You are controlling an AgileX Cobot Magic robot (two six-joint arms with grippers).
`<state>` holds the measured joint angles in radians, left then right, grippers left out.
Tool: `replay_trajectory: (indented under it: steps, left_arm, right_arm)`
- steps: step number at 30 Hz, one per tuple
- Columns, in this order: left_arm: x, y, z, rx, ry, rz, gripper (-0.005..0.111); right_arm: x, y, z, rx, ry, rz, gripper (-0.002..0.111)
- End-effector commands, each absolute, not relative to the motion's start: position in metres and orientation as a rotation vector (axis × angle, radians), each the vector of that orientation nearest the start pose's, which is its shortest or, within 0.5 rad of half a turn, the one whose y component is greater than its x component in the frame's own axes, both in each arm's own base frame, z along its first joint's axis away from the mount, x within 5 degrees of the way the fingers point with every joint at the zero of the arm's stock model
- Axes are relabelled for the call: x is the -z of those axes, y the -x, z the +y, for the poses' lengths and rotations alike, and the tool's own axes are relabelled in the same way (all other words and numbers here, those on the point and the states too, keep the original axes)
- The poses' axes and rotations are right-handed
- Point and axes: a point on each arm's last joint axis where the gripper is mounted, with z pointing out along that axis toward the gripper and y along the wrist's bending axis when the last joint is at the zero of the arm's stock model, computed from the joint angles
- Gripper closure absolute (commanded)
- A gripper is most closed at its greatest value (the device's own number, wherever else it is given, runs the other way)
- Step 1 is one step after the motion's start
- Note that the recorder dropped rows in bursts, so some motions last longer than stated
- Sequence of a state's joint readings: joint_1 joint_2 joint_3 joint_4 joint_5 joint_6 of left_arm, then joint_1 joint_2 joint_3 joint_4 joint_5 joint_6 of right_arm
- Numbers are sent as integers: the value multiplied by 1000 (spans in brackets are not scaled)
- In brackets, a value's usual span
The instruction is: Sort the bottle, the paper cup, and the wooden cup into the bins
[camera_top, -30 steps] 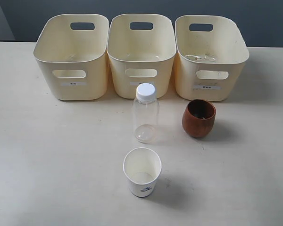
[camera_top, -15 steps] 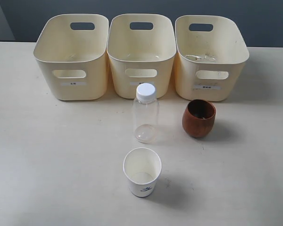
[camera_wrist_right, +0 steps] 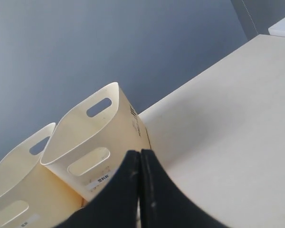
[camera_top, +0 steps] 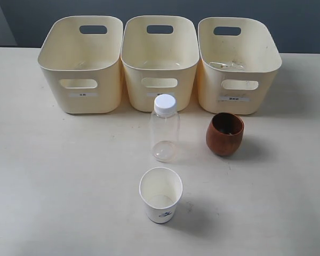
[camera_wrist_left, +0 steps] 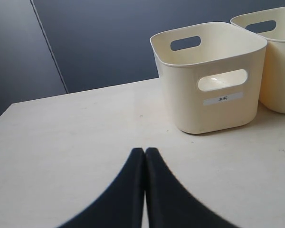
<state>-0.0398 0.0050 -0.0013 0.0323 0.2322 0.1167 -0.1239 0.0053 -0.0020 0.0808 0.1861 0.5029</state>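
Observation:
The clear bottle [camera_top: 165, 128] with its white cap stands upright at the table's middle, just in front of the middle bin [camera_top: 160, 61]. The reddish-brown wooden cup [camera_top: 224, 134] sits to its right, before the right bin [camera_top: 237, 64]. Nearer the front stands the white paper cup [camera_top: 160, 194], upright, blue mark showing. The left bin [camera_top: 82, 64] completes the back row. Neither gripper appears in the exterior view. My left gripper [camera_wrist_left: 145, 150] is shut with nothing in it, over bare table short of the left bin [camera_wrist_left: 209, 76]. Shut and holding nothing, my right gripper [camera_wrist_right: 140, 152] is near the right bin [camera_wrist_right: 92, 142].
The three bins stand side by side along the back of the cream table [camera_top: 58, 176]. The right bin holds some clear crumpled material. A dark wall rises behind the table. Bare tabletop lies to the left and right of the three objects.

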Motion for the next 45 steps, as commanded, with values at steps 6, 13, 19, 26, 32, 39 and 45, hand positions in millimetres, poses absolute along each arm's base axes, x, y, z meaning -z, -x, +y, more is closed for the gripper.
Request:
replay_trajectory:
  steps: [6,13,19,26,32,39,45]
  left_arm:
    - [-192,-56,-2,-89,-161,1706,107]
    - [-192,-56,-2,-89,-161,1706,107]
    - [-192,-56,-2,-89,-161,1706,107]
    - [-192,-56,-2,-89,-161,1706,107]
    - [-192,-56,-2,-89,-161,1706,107]
    - [-192,-56,-2,-89,-161,1706,107]
    - [-192,-56,-2,-89,-161,1706,107]
  right_arm:
    - [-203,-56,-3,-355,-453,1541,109]
    - [-262,-44,8,-597,-275,1382,109]
    - [-274,-82,20,-565,-226,1643,109]
    - [-269,-138,40,-542,-214,1900,109]
    - [-274,-174,63,-539,-116,1972,109]
    - [-271,-194,80,-513,6,1955,109]
    - [-262,-200,83,-474,61,1979,109]
